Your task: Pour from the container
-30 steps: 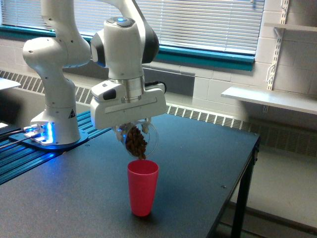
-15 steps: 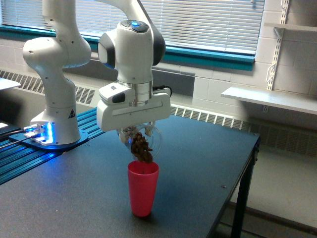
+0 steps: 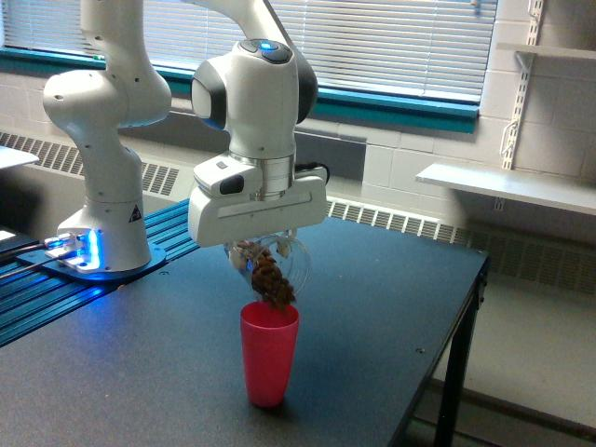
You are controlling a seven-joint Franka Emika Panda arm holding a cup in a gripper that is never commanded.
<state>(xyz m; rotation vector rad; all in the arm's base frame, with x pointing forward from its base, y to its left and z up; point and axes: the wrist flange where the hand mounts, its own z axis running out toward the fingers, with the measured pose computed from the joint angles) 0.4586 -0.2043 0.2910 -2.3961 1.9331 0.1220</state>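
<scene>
Arm base [image 3: 98, 200]: you have it at the exterior view's left, on the counter [image 3: 372, 307].
Hand [image 3: 265, 250]: yours is clamped on the clear jar [image 3: 272, 265].
Jar: tipped, directly above the red cup [image 3: 269, 352]; brown pieces [image 3: 273, 282] at its lip.
Cup: upright on the counter.

We see even, fairly bright daylight thru the blinds [image 3: 372, 42] at back. Blue LED glow on the robot base [image 3: 79, 250], left. Soft faint shadows on the dark tabletop [image 3: 372, 307]. Img low-res, slightly soft overall; no strong glare.
</scene>
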